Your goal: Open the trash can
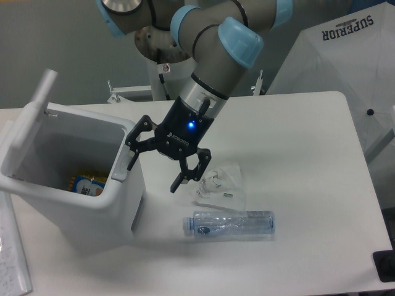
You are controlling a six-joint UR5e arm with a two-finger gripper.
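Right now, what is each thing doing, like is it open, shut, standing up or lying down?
Big boxy white plastic trash can: open, something colourful lies inside.
Flat white hinged lid: swung up, standing at the far side.
Grey push-button tab: one gripper finger touches it.
Black two-finger gripper: open, holding nothing.
Clear plastic bottle: lying on its side.
Clear plastic wrapper: crumpled, lying flat.

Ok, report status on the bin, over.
Gripper open, one finger at the grey tab. Trash can lid up. Nothing in the way.
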